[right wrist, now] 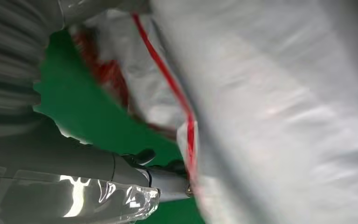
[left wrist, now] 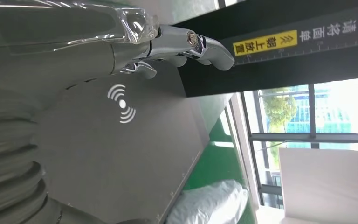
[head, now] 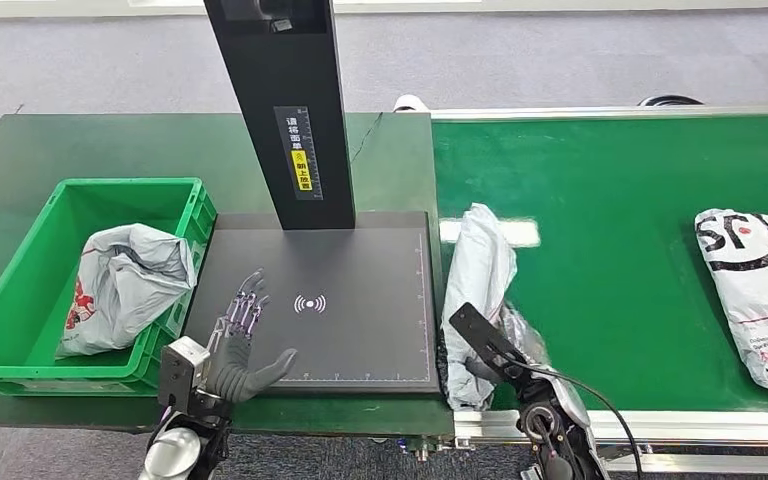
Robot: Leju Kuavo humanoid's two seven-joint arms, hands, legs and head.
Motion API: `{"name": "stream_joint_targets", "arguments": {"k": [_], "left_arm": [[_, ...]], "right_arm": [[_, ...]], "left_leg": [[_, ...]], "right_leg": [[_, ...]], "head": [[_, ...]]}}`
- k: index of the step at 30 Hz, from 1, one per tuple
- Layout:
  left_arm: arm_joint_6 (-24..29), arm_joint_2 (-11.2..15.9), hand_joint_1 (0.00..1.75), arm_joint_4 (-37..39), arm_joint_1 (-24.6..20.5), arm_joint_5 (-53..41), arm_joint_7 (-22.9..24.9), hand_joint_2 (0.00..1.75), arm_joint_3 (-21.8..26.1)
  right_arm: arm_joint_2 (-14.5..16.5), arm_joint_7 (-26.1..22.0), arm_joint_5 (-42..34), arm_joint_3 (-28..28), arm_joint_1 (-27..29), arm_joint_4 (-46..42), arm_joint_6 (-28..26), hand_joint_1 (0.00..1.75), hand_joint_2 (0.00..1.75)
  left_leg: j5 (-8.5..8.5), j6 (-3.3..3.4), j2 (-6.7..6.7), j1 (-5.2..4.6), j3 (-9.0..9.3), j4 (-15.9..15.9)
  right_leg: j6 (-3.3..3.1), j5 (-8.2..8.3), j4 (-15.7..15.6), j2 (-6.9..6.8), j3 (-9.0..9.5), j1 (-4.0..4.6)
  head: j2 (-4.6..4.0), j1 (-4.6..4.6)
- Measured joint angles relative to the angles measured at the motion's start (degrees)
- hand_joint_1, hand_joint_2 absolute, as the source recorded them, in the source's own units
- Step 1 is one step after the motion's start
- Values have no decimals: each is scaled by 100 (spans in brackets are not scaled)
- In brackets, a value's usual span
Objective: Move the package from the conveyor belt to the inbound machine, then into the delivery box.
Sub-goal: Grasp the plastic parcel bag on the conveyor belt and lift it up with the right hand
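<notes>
A: Position of the crumpled grey plastic mailer package point(head: 478, 285)?

B: On the green conveyor belt point(head: 610, 260), at its edge just beside the flat dark scanner plate of the inbound machine point(head: 360, 330). The right hand point(head: 490, 350) is against its near end. The right wrist view shows fingers point(right wrist: 168, 182) pressed into the film by a red stripe; contact is clear, but whether the grip has closed I cannot tell.

A: Left hand point(head: 243, 345)?

B: Fingers spread, holding nothing, hovering over the plate's near-left corner.

A: Risks?

B: My judgement: thin slack film could slip or stretch out of a shallow pinch on lifting. The bag could sag and snag the plate's edge. The left hand sits where the package should land. The black upright post point(head: 280, 110) limits the approach. The green plastic crate point(head: 20, 330) already holds one grey bag point(head: 125, 285).
</notes>
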Motion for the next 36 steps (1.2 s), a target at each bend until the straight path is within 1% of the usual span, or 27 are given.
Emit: {"name": "stream_joint_targets", "arguments": {"k": [2,5,6,9,10,15,23,26,31,36], "left_arm": [[-3,3,0,43,-45,22,-27,175,-1],[0,7,0,106,-110,47,-70,175,-1],[2,8,0,124,-126,52,-89,175,-1],[5,10,0,168,-162,64,-128,175,-1],[5,11,0,176,-168,68,-132,175,0],[6,19,0,181,-162,75,-146,175,6],[5,20,0,166,-77,72,-198,175,31],[4,20,0,115,-28,58,-211,175,50],[4,17,0,-41,97,48,-231,175,100],[4,15,0,-128,152,49,-233,175,146]], "right_arm": [[-52,-507,-308,40,-217,354,356,0,175],[-109,-913,-559,127,-422,748,538,0,175],[-128,-1000,-620,166,-478,849,586,16,175],[-178,-1240,-793,269,-605,1085,709,147,175],[-186,-1306,-841,297,-621,1132,726,175,175],[-193,-1514,-1058,350,-625,1241,657,175,175],[-187,-1663,-1268,337,-613,1255,400,175,175],[-168,-1827,-1435,305,-518,1150,130,175,175],[-49,-2209,-1760,162,-261,594,-606,175,175],[29,-2233,-1826,62,-159,219,-715,175,175]], "left_leg": [[-9,-8,42,3,18,0],[-24,-21,99,14,44,-1],[-26,-21,113,19,51,-2],[-27,-20,132,32,65,-7],[-27,-20,136,35,68,-10],[-27,-21,150,49,76,-23],[-15,-38,141,55,73,-26],[-15,-39,126,53,63,-25],[-12,-42,83,50,36,-23],[-6,-48,49,46,23,-22]], "right_leg": [[-7,7,0,45,6,2],[-17,15,0,110,12,11],[-19,16,0,125,13,15],[-25,19,0,147,14,27],[-28,20,0,151,14,31],[-46,25,0,167,14,47],[-50,28,2,155,13,54],[-49,27,2,140,8,53],[-45,22,1,95,-10,48],[-44,19,1,62,-10,44]], "head": [[0,1],[0,0],[0,0],[0,0],[0,0],[0,-1],[0,0],[0,-1],[0,-2],[0,-2]]}}
